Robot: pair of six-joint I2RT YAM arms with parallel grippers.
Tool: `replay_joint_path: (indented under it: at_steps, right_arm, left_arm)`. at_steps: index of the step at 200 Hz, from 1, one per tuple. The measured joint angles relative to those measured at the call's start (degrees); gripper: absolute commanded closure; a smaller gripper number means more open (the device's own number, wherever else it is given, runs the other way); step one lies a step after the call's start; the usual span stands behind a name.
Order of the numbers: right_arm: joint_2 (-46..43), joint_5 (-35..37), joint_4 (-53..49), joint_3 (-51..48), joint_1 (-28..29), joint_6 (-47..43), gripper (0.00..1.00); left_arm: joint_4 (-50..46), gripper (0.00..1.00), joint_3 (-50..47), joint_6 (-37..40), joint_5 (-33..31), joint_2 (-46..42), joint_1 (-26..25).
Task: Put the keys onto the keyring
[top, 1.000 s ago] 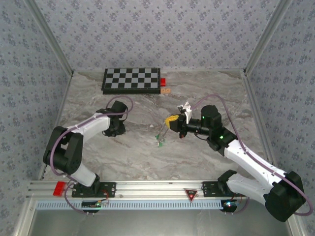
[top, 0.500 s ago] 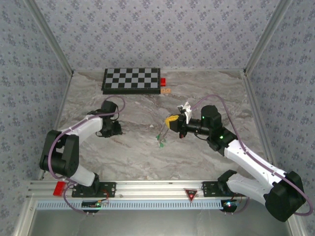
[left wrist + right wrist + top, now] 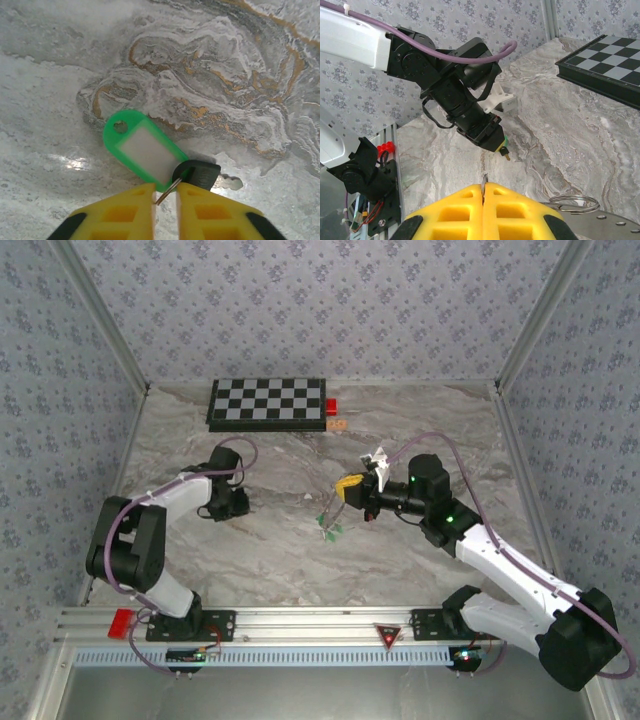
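- Left gripper (image 3: 165, 192) first: my jaws are nearly pressed together around the little split ring (image 3: 169, 187) on a key (image 3: 199, 173). Honestly can't tell if they're actually biting the wire.
- That key lies flat on the marble table (image 3: 225, 75) right at my fingertips. Its black head is just right of the gap, and the green tag (image 3: 144, 150) fans away up-left.
- My right gripper (image 3: 483, 186) is squeezed together, pinching what I take to be the keyring (image 3: 484, 179) edge-on. It's well apart from the left, with green keys (image 3: 328, 523) dangling under it.
- My worry: the wire's so thin it could squirt out sideways when I squeeze. Or I lift and the key swings and twists.
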Motion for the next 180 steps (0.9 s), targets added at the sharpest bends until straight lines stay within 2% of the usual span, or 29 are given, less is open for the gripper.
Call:
replay_joint_path:
  at_steps: [37,53,100,180]
  right_arm:
    - [0.0,0.0,0.0,0.0,0.0,0.0,1.0]
    - [0.0,0.0,0.0,0.0,0.0,0.0,1.0]
    - [0.0,0.0,0.0,0.0,0.0,0.0,1.0]
    - [0.0,0.0,0.4,0.0,0.3,0.0,1.0]
  left_arm:
    - [0.0,0.84,0.0,0.2,0.0,0.1,0.0]
    - [0.0,1.0,0.0,0.2,-0.1,0.1,0.0]
    - [-0.3,1.0,0.3,0.7,-0.7,-1.4,-0.6]
    - [-1.8,1.0,5.4,3.8,-10.8,-7.0,-15.7]
